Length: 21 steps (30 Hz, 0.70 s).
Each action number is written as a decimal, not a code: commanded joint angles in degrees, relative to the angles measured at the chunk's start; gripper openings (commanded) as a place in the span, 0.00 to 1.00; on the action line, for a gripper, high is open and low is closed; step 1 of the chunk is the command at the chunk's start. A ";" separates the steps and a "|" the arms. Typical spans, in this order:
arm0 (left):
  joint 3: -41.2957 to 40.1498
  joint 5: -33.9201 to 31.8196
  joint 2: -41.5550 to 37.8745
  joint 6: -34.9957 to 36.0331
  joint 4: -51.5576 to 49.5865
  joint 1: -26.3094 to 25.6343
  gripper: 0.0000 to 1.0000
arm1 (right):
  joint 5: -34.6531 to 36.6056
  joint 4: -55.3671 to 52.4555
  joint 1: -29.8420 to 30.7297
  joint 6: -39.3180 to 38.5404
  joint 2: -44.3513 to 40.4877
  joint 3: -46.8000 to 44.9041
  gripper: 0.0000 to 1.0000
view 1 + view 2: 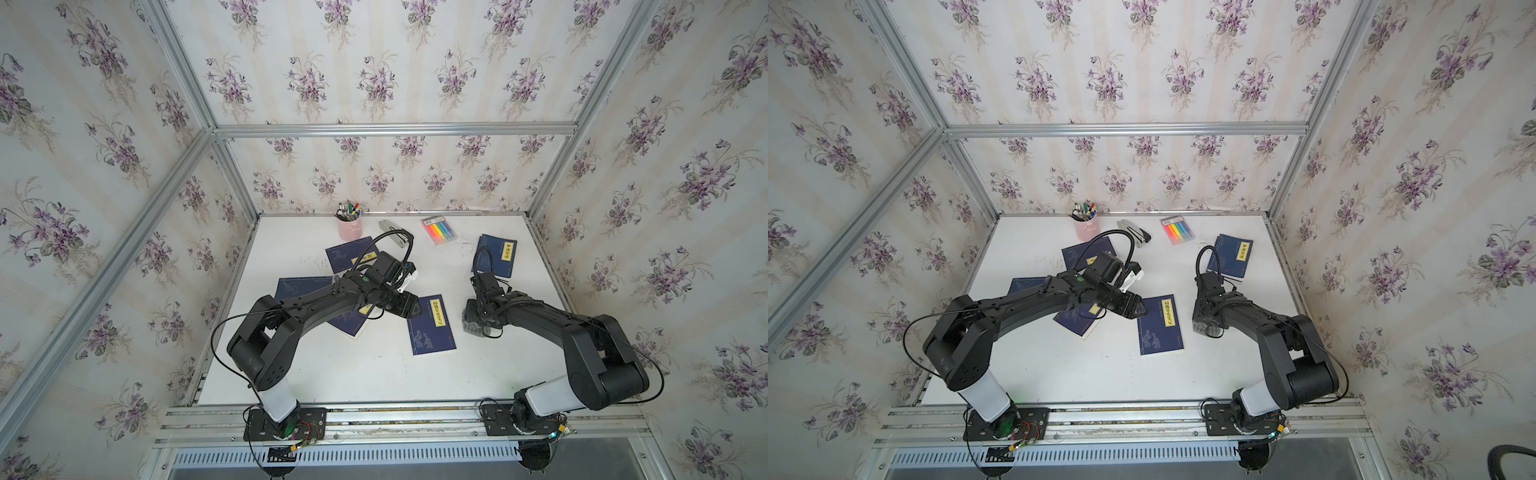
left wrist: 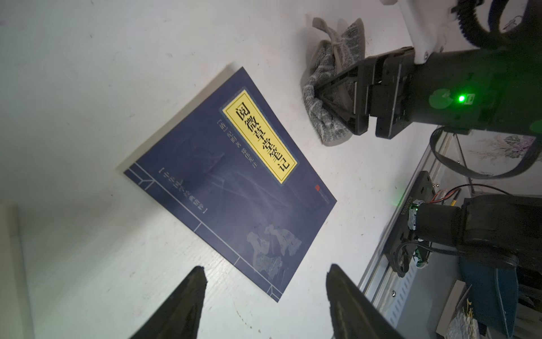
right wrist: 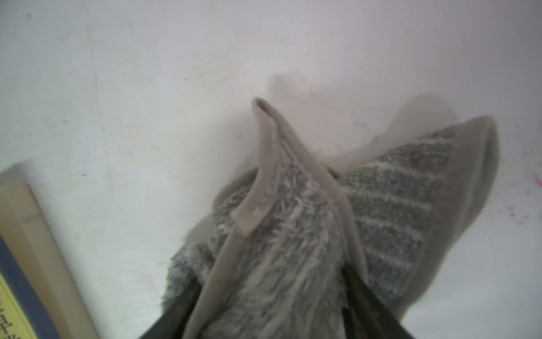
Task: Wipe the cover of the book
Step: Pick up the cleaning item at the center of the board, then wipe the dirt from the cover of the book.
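A dark blue book (image 1: 431,325) (image 1: 1160,325) with a yellow title label lies flat near the middle of the white table; the left wrist view shows its cover (image 2: 234,187). Just right of it lies a crumpled grey cloth (image 1: 471,329) (image 1: 1208,331) (image 2: 349,38) (image 3: 396,205). My right gripper (image 1: 478,318) (image 2: 319,94) (image 3: 272,299) points down into the cloth, fingers closing on a bunched fold. My left gripper (image 1: 409,306) (image 1: 1136,308) (image 2: 267,271) hovers open by the book's far left corner, holding nothing. The book's page edge (image 3: 26,249) shows in the right wrist view.
Several similar blue books lie around: one at the back right (image 1: 496,254), one behind the left wrist (image 1: 353,253), two partly under the left arm (image 1: 303,291). A pink pen cup (image 1: 349,226), a stapler (image 1: 392,230) and a highlighter pack (image 1: 439,230) stand along the back.
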 commanded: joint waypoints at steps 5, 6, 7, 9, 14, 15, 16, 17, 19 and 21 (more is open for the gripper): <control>3.57 3.95 7.04 2.70 0.00 0.42 0.63 | -7.44 0.68 0.04 0.06 -1.47 -2.94 0.06; 3.57 4.25 7.99 2.67 0.51 0.42 0.62 | -8.10 0.84 0.36 0.04 -2.61 -3.15 0.04; 3.57 4.25 9.11 2.67 1.02 0.42 0.61 | -8.35 0.67 0.93 0.08 -4.26 -3.32 0.02; 4.02 3.88 10.91 2.83 1.17 0.42 0.57 | -8.28 -0.56 2.68 0.13 -7.64 -3.25 0.02; 5.88 3.15 14.14 3.12 1.36 0.43 0.37 | -9.53 -5.12 10.11 2.78 -17.18 -2.50 0.00; 6.22 3.01 14.63 3.11 1.43 0.48 0.33 | -10.04 -5.37 12.03 3.91 -18.90 -2.72 0.00; 6.50 2.87 15.02 3.10 1.48 0.46 0.30 | -10.23 -5.59 15.12 5.20 -20.38 -2.94 0.00; 6.55 2.64 15.38 3.07 1.59 0.48 0.27 | -10.32 -5.46 16.74 6.45 -21.43 -3.20 0.00; 6.51 1.54 16.43 3.02 1.85 0.45 0.20 | -11.34 -4.31 19.68 9.17 -23.06 -4.15 0.00; 6.88 0.87 17.62 2.71 1.55 0.51 0.12 | -12.52 -1.80 22.25 11.19 -23.33 -5.44 0.00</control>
